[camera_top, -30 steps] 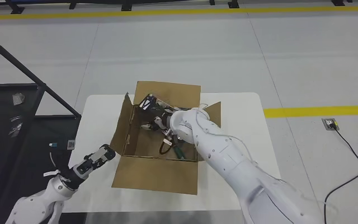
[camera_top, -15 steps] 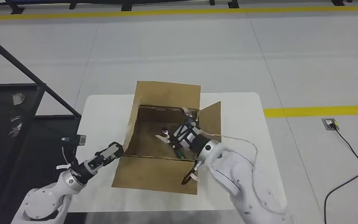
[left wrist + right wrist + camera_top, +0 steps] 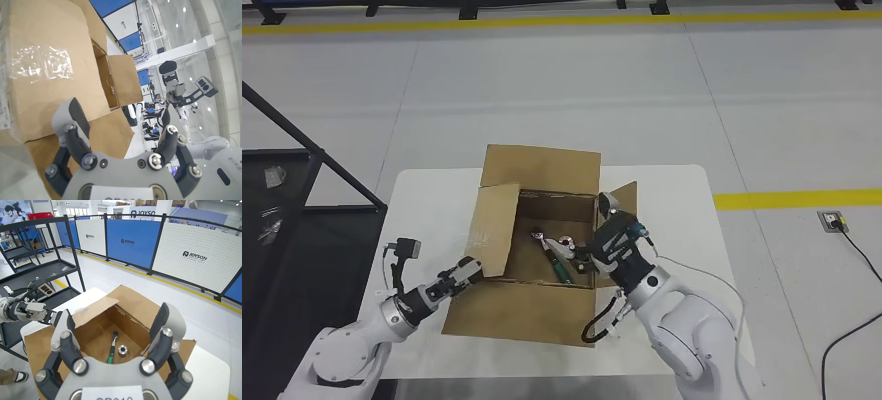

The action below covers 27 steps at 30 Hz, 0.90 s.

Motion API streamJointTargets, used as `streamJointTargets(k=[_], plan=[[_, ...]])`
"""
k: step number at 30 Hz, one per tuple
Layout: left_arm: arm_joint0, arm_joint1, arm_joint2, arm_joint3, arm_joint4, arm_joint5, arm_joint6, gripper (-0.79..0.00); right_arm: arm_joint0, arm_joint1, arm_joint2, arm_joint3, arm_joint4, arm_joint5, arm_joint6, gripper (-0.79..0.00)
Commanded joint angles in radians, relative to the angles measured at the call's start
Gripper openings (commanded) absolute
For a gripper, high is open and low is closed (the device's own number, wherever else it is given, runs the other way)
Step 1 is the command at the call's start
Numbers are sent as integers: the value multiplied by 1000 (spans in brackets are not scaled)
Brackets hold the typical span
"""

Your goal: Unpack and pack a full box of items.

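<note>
The ratchet (image 3: 113, 345) is lying inside the box (image 3: 542, 165), handle pointing toward the right end effector (image 3: 115, 313), hovering fingers-apart above the box; the left end effector (image 3: 121, 108), also apart, is sitting farther off, outside the box

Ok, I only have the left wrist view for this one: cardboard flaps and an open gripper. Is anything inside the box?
Observer: Yes. In the right wrist view a ratchet wrench with a green handle lies flat on the floor of the cardboard box.
Operator: Only that?
Observer: No. A short metal cylinder with a centre hole stands on end beside the wrench's handle.
Operator: Is the other arm holding anything?
Observer: No. The right gripper is open and empty above the box's near rim.
</note>
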<state>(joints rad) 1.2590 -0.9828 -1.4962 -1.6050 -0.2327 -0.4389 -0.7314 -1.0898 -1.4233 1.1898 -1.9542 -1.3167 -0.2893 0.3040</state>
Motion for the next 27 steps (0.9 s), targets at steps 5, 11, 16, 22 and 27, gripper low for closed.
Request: streamJointTargets(k=[5, 11, 16, 22, 27], plan=[[-16, -4, 26, -7, 28, 31, 14, 0, -94, 21, 176, -24, 289, -157, -91, 0], [-25, -5, 36, -6, 39, 45, 11, 0, -120, 43, 349, 15, 603, -175, 53, 0], [-33, -6, 45, -3, 51, 63, 6, 0, -65, 60, 414, 92, 756, -81, 295, 0], [-45, -8, 59, 1, 71, 91, 11, 0, 88, 79, 393, 292, 899, -67, 571, 0], [-48, -8, 61, 0, 86, 104, 15, 0, 192, 88, 321, 409, 983, -154, 707, 0]])
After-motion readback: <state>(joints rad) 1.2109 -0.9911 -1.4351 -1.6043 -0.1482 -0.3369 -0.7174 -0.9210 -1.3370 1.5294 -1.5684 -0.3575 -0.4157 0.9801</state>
